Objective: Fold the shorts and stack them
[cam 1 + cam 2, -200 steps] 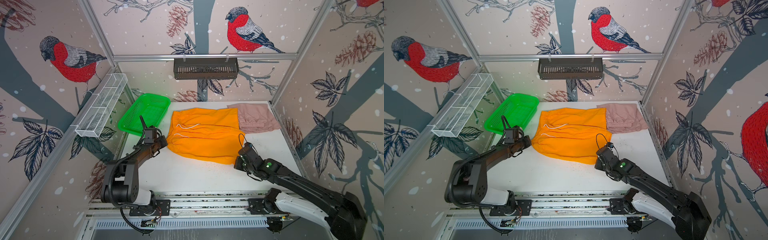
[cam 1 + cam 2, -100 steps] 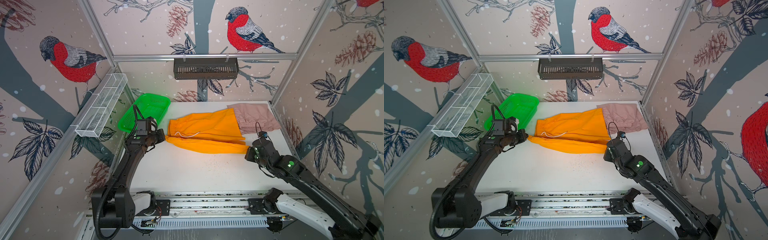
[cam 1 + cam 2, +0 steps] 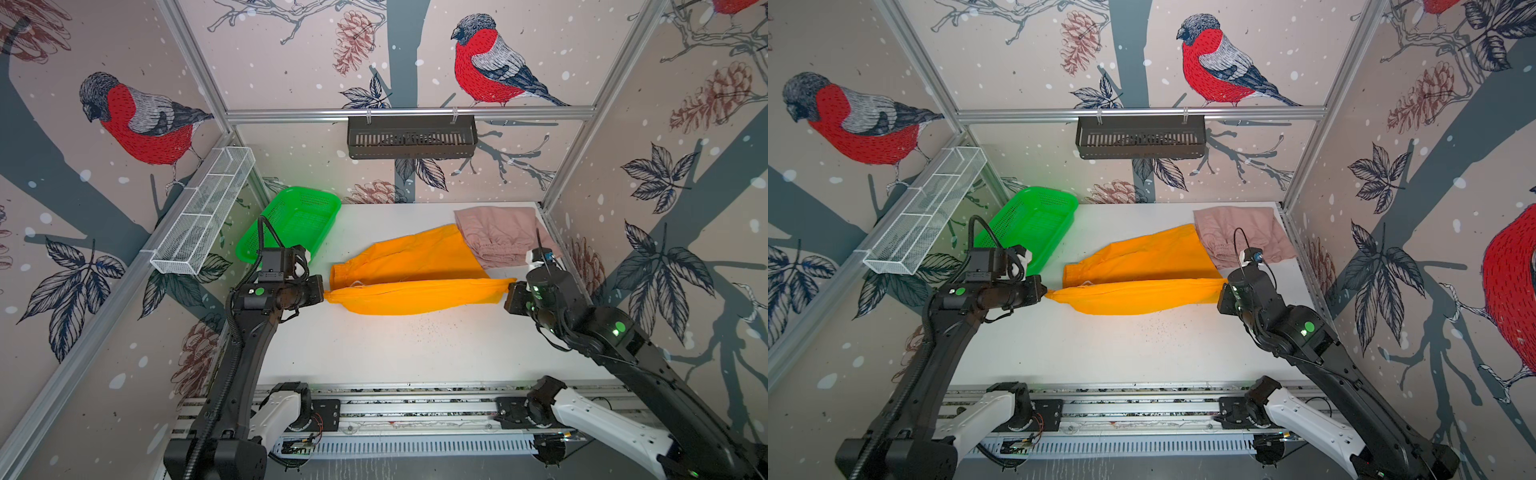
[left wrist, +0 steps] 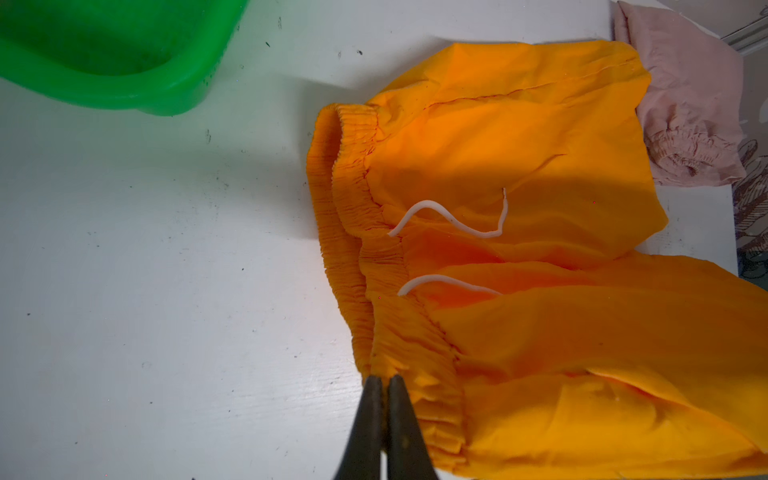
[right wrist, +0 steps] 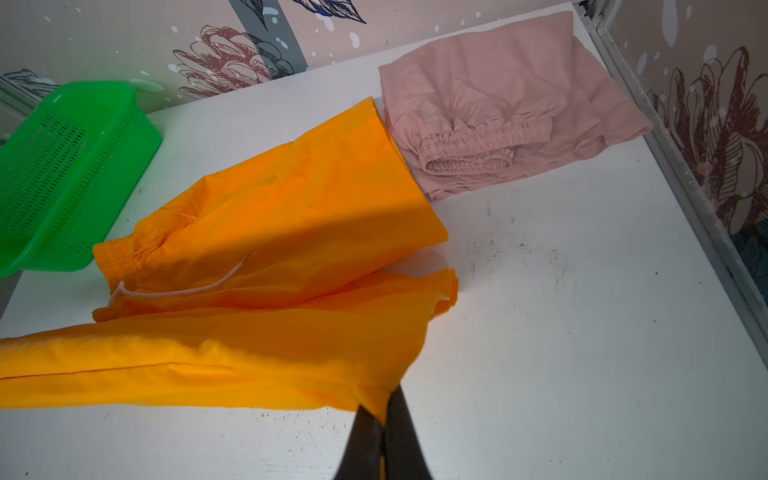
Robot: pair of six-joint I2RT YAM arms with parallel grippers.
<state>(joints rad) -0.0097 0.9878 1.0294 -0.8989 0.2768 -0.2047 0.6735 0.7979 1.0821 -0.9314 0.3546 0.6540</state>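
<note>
The orange shorts (image 3: 415, 266) lie mid-table, their near half lifted and stretched taut between both grippers. My left gripper (image 3: 326, 295) is shut on the gathered waistband corner (image 4: 386, 357), its fingertips (image 4: 376, 386) pressed together. At the other end, my right gripper (image 3: 509, 286) is shut on the leg hem corner (image 5: 374, 390). A white drawstring (image 4: 449, 220) lies on the far half, which rests on the table. The pink shorts (image 3: 498, 232) sit folded at the back right, touching the orange leg; the waistband (image 5: 478, 141) faces forward.
A green mesh basket (image 3: 291, 220) stands at the back left, close behind my left wrist. A white wire rack (image 3: 203, 212) hangs on the left wall and a black rack (image 3: 411, 137) on the back wall. The metal frame rail (image 5: 681, 166) borders the table's right edge.
Both grippers have risen, lifting the near edge of the orange shorts. The cloth now stretches in a taut band between them.
</note>
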